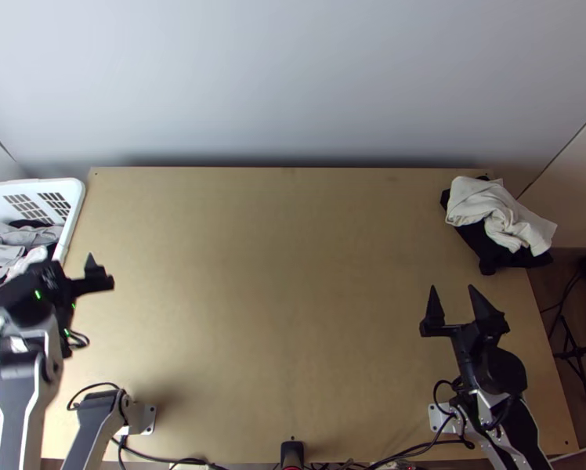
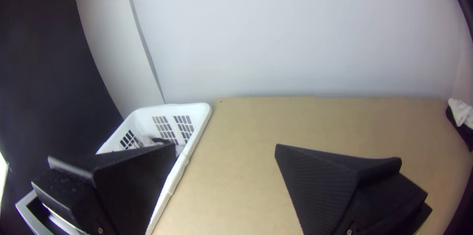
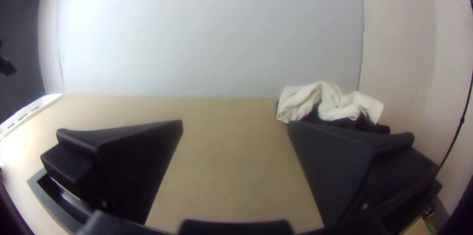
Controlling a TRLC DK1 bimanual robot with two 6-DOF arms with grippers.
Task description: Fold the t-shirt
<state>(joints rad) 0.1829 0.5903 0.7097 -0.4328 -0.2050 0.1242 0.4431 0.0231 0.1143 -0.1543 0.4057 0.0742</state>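
L gripper (image 2: 225, 146) and R gripper (image 3: 235, 124) are both set open. T-shirt is prob. included among garments (image 1: 1, 254) bunched in laundry basket (image 1: 75, 196), though poorly seen; one layer should be pinched, then lifted slowly w/ rim cleared.

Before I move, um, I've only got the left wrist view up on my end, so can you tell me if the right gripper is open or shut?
Observer: It's open. In the top view the right gripper has its two fingers standing well apart.

Operator: Okay. I can see a bit of white and dark cloth cut off at the edge of my picture. How far out does that stuff go?

Observer: Past the side of the table: the bunched white cloth and the dark cloth under it both reach out beyond its right edge.
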